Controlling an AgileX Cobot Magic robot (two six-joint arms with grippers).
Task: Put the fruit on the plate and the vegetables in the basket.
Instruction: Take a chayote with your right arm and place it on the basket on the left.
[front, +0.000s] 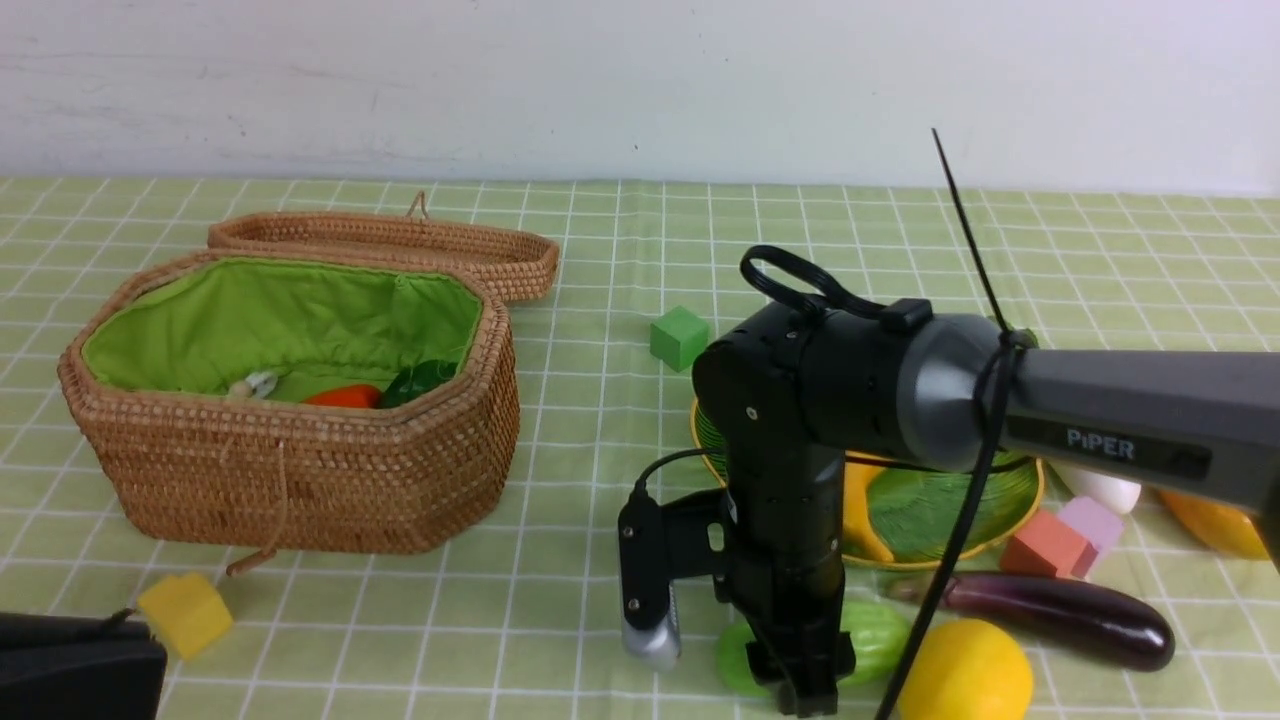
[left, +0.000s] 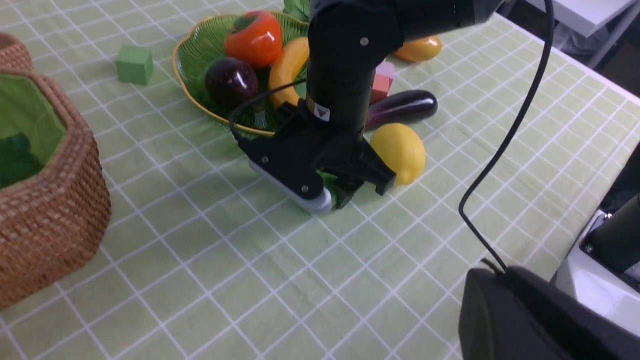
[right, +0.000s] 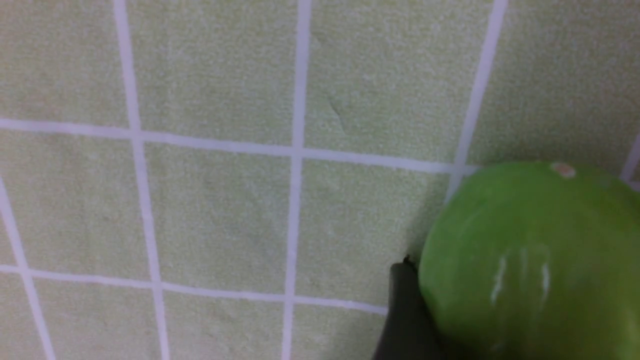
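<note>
My right gripper (front: 800, 680) is down on the light green gourd (front: 875, 640), which lies on the cloth in front of the plate (front: 1030, 500). In the right wrist view one finger (right: 405, 310) presses against the gourd (right: 530, 260); the other is hidden. The plate (left: 182, 75) holds the persimmon (left: 252, 39), mangosteen (left: 231, 81) and banana (left: 285, 70). The lemon (front: 965, 672), eggplant (front: 1060, 615), radish (front: 1100, 490) and mango (front: 1215, 525) lie around it. The basket (front: 300, 470) holds the red chili (front: 345, 397). My left gripper (left: 525, 320) is shut and empty at the near left.
Foam blocks lie about: a green one (front: 679, 338) behind the plate, a yellow one (front: 185, 612) in front of the basket, and a red one (front: 1045, 545) and a pink one (front: 1092, 522) right of the plate. The basket lid (front: 400, 245) lies open behind the basket.
</note>
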